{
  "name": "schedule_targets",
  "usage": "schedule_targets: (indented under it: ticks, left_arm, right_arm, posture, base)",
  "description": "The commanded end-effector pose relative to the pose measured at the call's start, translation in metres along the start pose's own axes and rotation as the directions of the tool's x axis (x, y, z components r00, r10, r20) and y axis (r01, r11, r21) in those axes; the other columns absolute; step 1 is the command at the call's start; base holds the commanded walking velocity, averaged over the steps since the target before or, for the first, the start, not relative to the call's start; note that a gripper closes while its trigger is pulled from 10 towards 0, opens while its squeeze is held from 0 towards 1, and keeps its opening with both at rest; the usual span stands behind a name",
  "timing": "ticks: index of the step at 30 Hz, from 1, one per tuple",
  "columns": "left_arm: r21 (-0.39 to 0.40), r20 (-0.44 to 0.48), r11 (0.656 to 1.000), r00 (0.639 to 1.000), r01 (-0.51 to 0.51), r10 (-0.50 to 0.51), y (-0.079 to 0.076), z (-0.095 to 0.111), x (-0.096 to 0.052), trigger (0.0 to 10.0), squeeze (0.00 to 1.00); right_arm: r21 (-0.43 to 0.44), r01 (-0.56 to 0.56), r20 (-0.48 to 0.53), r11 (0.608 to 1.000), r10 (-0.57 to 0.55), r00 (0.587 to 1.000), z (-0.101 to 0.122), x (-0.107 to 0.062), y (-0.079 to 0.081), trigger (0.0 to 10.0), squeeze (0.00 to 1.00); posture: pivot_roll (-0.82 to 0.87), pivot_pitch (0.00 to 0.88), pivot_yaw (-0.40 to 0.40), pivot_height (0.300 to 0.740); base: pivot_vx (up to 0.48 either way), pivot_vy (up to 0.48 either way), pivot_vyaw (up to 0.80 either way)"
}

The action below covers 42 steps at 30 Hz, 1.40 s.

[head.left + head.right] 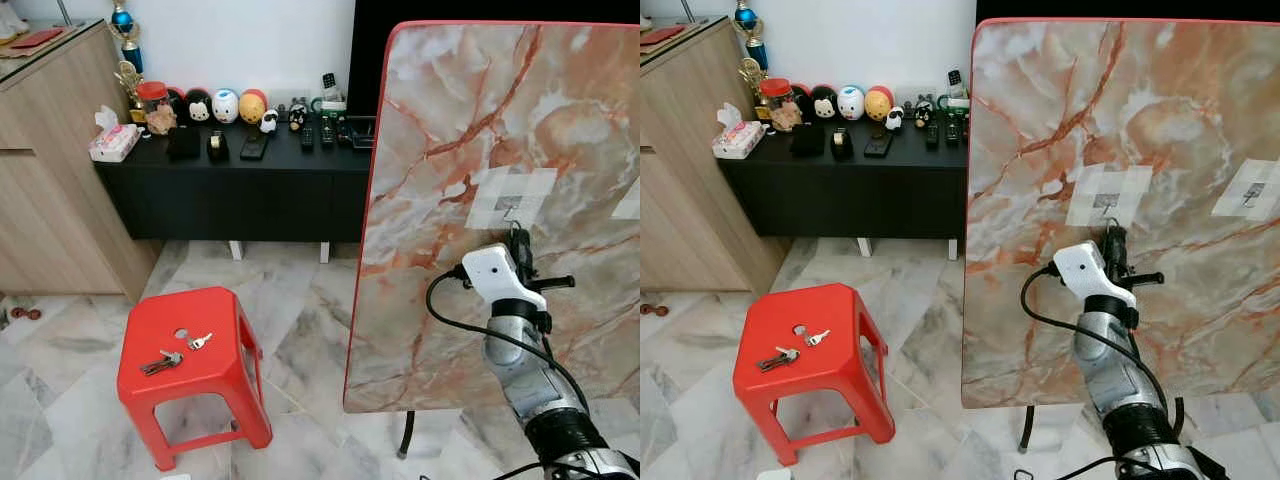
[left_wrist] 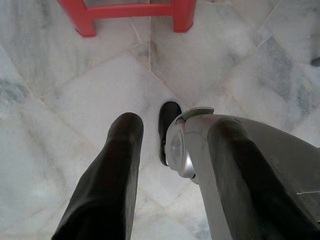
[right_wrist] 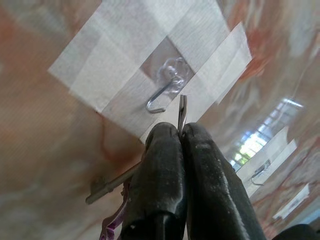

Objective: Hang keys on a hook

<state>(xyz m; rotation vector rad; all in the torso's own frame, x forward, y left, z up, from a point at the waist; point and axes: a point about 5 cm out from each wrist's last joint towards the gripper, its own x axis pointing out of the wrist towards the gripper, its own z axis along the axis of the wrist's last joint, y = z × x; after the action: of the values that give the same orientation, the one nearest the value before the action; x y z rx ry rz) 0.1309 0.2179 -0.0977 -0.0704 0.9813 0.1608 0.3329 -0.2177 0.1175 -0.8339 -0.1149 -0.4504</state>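
Two fingers of right gripper (image 3: 180,131) pinched on key ring (image 3: 182,111), just beside taped hook (image 3: 162,97) on marble board (image 1: 440,120). More keys (image 1: 162,362) on red stool (image 1: 235,375) at 8 o'clock. Left gripper (image 2: 172,150) idle, fingers apart.

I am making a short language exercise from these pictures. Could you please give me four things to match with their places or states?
Things:
1. loose keys
2. clear taped hook
3. right gripper
4. white tissue pack

Places or states:
A. on the black low cabinet
B. shut on a metal key ring
C. on the red plastic stool
D. on the upright marble-pattern tabletop

Pairs: 1-C, 2-D, 3-B, 4-A
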Motion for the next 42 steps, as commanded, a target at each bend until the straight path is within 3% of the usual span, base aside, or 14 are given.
schedule_targets:
  ticks: [1,15,42]
  left_arm:
    - [-0.003,-0.020,1.000,1.000,-0.001,0.001,0.000,-0.005,-0.001,10.0,0.00]
    - [-0.007,-0.018,1.000,1.000,-0.002,0.002,-0.001,-0.005,-0.001,10.0,0.00]
    - [-0.005,-0.020,1.000,1.000,-0.005,0.005,-0.001,-0.005,-0.001,10.0,0.00]
  right_arm:
    - [0.012,0.030,0.027,0.999,-0.030,0.999,0.010,0.009,-0.007,10.0,0.00]
    - [0.011,-0.032,0.002,0.999,0.032,0.999,0.013,0.015,-0.002,10.0,0.00]
    - [-0.021,-0.126,-0.031,0.992,0.126,0.992,0.009,0.008,0.010,10.0,0.00]
  posture:
    - [0.14,0.000,-0.055,0.740]
    - [0.14,0.000,-0.059,0.740]
    - [0.14,0.000,-0.060,0.740]
  base:
    - [0.000,0.000,0.00]
    - [0.000,0.000,0.00]
    - [0.000,0.000,0.00]
